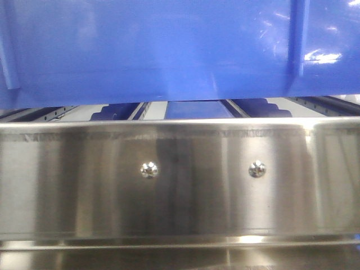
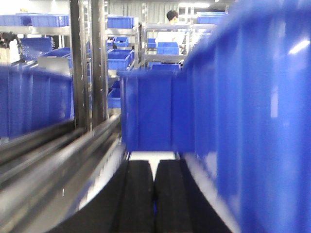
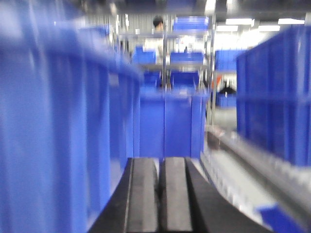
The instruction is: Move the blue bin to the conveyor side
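Glossy blue bin [image 1: 169,50], silver steel panel [image 1: 191,208]

Your left gripper [image 2: 154,199] points forward with its two black fingers [image 2: 136,194] pressed together, only a thin seam showing between them. Your right gripper [image 3: 159,199] is the same, its fingers [image 3: 175,194] closed side by side and pointing ahead.

Large glossy blue bin [image 1: 169,50], ribbed walls, upright

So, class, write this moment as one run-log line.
blue bin: above steel panel | left pincer: shut, bin on its right | right pincer: shut, bin on its left
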Action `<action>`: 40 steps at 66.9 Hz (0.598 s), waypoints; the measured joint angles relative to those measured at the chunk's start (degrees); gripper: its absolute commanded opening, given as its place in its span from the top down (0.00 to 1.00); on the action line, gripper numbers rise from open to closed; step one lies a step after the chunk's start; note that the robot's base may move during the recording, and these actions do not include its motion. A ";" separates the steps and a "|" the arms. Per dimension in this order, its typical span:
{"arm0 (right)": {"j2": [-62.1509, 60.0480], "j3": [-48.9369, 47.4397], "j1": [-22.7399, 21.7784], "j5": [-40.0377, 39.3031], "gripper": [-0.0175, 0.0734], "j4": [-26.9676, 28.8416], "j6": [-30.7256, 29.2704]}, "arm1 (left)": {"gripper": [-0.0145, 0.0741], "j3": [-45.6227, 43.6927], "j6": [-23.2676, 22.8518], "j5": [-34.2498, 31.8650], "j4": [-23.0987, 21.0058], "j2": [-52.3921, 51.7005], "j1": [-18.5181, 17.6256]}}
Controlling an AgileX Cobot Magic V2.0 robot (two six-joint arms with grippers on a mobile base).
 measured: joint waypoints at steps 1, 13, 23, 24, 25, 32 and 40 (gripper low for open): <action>0.00 -0.99 0.00 0.58 0.72 0.00 0.00 | 0.66 -1.65 0.00 0.91 0.15 0.00 0.00; -0.02 -11.45 0.00 3.96 0.31 0.00 0.00 | 0.39 -15.67 0.00 10.60 0.90 3.27 0.00; 3.22 -17.69 0.14 3.89 0.19 0.00 0.00 | 0.28 -25.26 0.00 14.69 0.59 9.23 -1.51; 3.72 -18.06 0.24 3.89 0.19 0.00 0.00 | 0.28 -26.03 0.00 14.99 0.59 9.89 -1.79; 4.23 -18.38 0.28 3.89 0.19 0.00 0.00 | 0.28 -26.77 0.00 15.37 0.59 10.56 -2.06; 8.05 -19.45 0.92 3.52 0.19 0.00 0.00 | 0.28 -31.69 0.00 17.85 0.59 15.81 -4.17; 11.59 -20.55 1.45 3.49 0.19 0.00 0.00 | 0.28 -35.47 0.00 19.17 0.59 20.42 -5.66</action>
